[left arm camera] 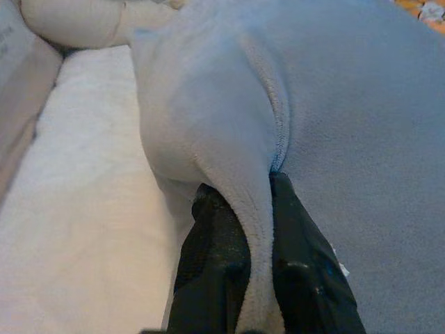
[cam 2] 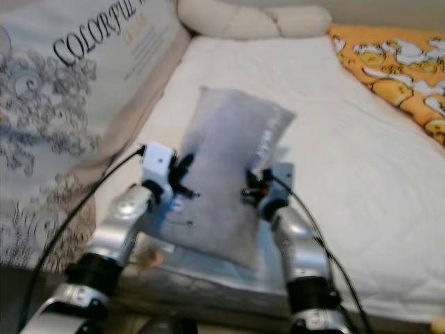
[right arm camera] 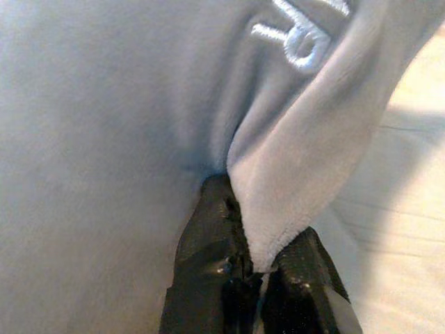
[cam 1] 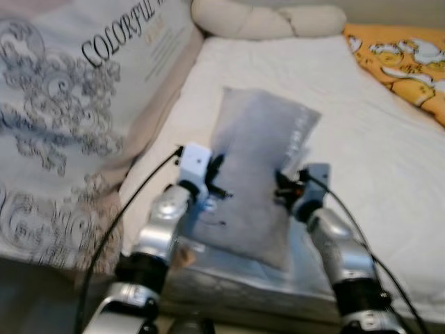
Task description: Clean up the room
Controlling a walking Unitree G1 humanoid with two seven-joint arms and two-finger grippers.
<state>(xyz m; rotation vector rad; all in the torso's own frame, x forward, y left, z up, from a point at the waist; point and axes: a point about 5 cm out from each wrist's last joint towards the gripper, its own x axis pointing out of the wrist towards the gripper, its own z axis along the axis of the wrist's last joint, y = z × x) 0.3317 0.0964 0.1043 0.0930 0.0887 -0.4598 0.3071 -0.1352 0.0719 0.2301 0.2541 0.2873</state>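
A grey fleece pillow (cam 1: 257, 167) with white embroidered lettering hangs between my two arms above the near edge of the white bed (cam 1: 375, 160). My left gripper (cam 1: 217, 182) is shut on the pillow's left edge, and the left wrist view has the fleece seam (left arm camera: 259, 202) pinched between the black fingers (left arm camera: 215, 257). On the pillow's right edge my right gripper (cam 1: 284, 182) is shut too, its fingers (right arm camera: 208, 264) clamping a fold of fleece (right arm camera: 285, 188) below the lettering (right arm camera: 295, 42).
A large patterned cushion (cam 1: 76, 104) printed with "COLORFUL" leans along the left side of the bed. A cream pillow (cam 1: 268, 19) lies at the head, and an orange cartoon blanket (cam 1: 407, 59) covers the far right. The mattress's near edge (cam 1: 250, 278) is below my arms.
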